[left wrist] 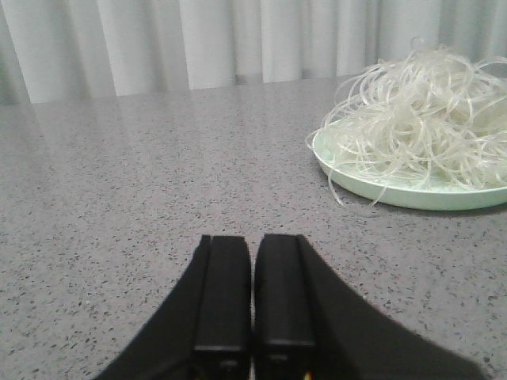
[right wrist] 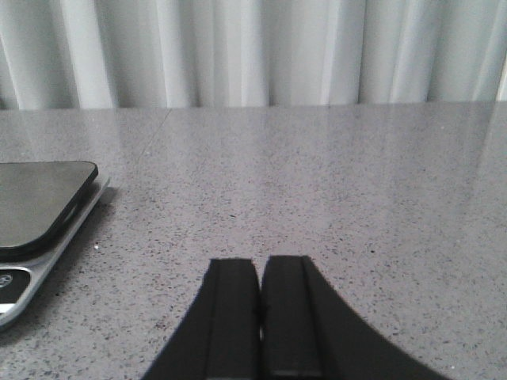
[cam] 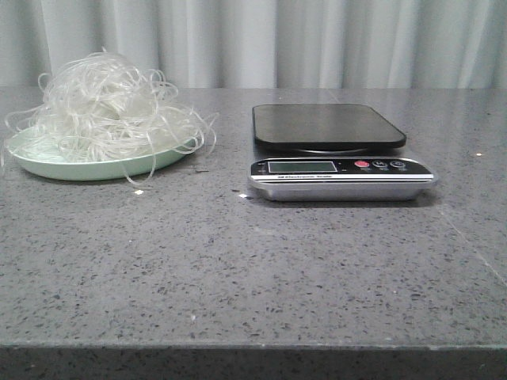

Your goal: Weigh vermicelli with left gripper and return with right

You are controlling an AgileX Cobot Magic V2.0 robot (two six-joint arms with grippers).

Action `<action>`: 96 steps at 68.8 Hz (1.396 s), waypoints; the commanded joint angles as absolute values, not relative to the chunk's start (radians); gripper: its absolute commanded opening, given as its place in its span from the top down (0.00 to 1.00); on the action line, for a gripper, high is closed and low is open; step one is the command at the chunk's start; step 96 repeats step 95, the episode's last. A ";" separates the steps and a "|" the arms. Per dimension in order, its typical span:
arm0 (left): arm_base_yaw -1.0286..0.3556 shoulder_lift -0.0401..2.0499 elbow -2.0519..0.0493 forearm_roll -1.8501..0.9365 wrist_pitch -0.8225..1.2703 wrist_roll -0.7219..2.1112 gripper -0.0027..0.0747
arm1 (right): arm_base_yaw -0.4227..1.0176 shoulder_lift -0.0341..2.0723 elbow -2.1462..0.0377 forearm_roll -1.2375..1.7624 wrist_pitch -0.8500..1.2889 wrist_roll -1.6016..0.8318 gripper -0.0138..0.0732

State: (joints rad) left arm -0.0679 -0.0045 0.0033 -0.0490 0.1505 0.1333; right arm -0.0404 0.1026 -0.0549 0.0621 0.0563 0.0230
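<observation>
Item: vermicelli (cam: 107, 99) — a loose, tangled heap of pale translucent strands piled on a light green plate (cam: 95, 168), upper left of the front frame, with a few strands hanging over the rim toward the worktop (cam: 238, 277). Item: kitchen scale (cam: 337, 150), upper right of centre, well apart from the plate; its dark weighing platform (cam: 326, 125) carries nothing, and the display is too small to read. A couple of pale crumbs lie on the worktop between plate and scale. Item: left gripper (left wrist: 253, 305) — fingers pressed together with only a thin slit between them, holding nothing, low over the worktop with the plate near, at the right of its own picture. Item: right gripper (right wrist: 261, 317) — fingers likewise closed on nothing, the scale's edge at the left of its picture. Status, as a judgement: the heap on the plate and the bare platform fit either a weighing yet to come or a weighing completed and the strands returned — the pictures do not settle which.
</observation>
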 commanded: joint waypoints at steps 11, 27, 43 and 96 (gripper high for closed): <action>-0.063 -0.022 0.011 -0.060 0.077 0.123 0.79 | -0.045 -0.008 0.020 0.066 -0.096 0.018 0.67; -0.063 -0.022 0.011 -0.060 0.077 0.123 0.79 | -0.041 -0.027 0.020 0.066 -0.072 0.018 0.67; -0.063 -0.022 0.011 -0.060 0.077 0.123 0.79 | -0.041 -0.027 0.020 0.066 -0.066 0.018 0.67; -0.063 -0.022 0.011 -0.060 0.077 0.123 0.79 | -0.041 -0.027 0.020 0.066 -0.061 0.018 0.67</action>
